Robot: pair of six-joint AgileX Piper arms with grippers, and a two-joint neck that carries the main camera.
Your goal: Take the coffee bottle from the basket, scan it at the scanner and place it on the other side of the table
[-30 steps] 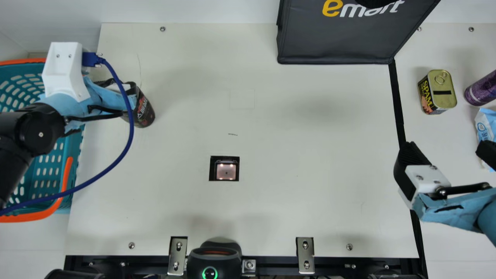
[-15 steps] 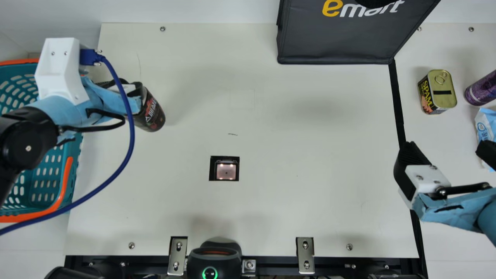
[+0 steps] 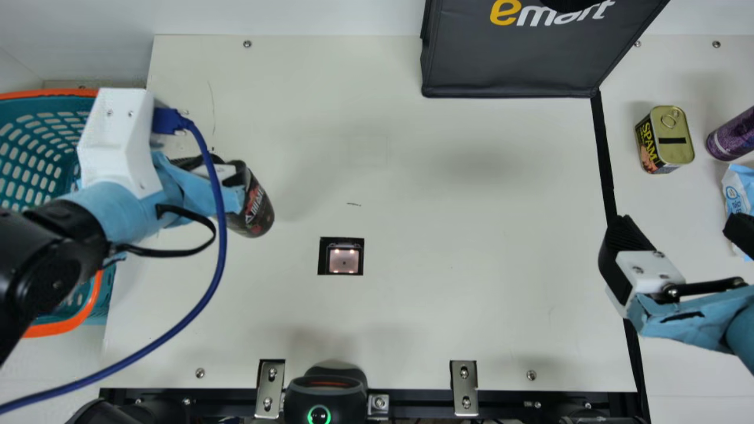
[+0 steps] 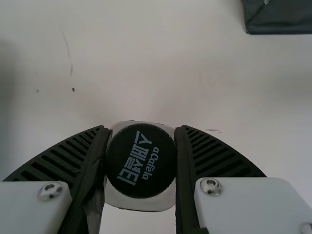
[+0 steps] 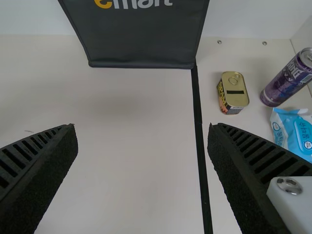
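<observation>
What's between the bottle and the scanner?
Just bare table: in the main view, nothing stands on the short stretch from the bottle to the scanner.

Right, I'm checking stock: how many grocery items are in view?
4: the coffee bottle in the left gripper; the tin, purple can and blue packet right of the black strip. The left arm may hide more in the basket.
</observation>
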